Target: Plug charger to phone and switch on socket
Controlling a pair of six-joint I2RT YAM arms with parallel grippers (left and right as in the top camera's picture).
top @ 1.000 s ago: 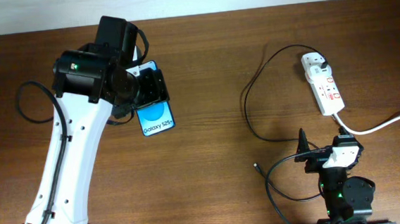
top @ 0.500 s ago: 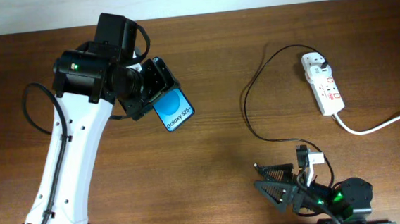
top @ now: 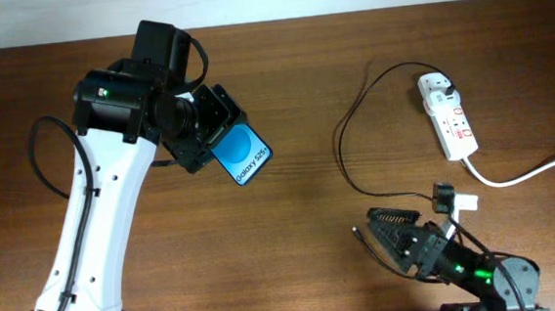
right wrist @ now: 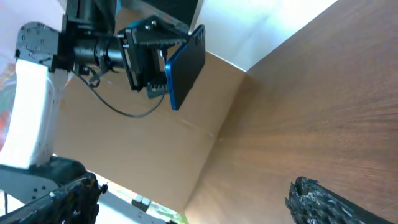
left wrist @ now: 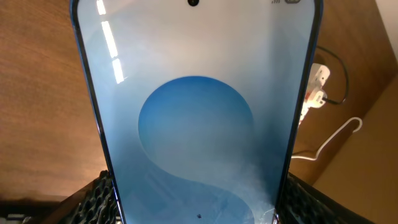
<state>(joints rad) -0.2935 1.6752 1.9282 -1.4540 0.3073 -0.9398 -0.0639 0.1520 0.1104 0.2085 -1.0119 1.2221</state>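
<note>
Two risks stand out. The left gripper (top: 205,131), clamped on one end of the phone (top: 240,154) well left of the socket (top: 448,116), could let it slip. The right gripper (top: 381,234), jaws spread below-left of the socket, could knock the charger (top: 341,146) tip aside.

Count, overhead view: phones x1, the phone (top: 243,153), well left of the socket (top: 448,114); sockets x1, a white strip; red switches on it approx 2, too small to be sure; chargers x1, the charger (top: 340,146), thin blk cable looping left of & below the socket; thick white cord (top: 533,169) x1, off the socket's lower end, running right; robot arms x2, left arm (top: 91,218) & right arm (top: 481,271); tools x2: left tool (top: 215,130) well left of the socket, right tool (top: 385,228) below & left of it; desk (top: 305,261) x1, under the socket & the rest.
</note>
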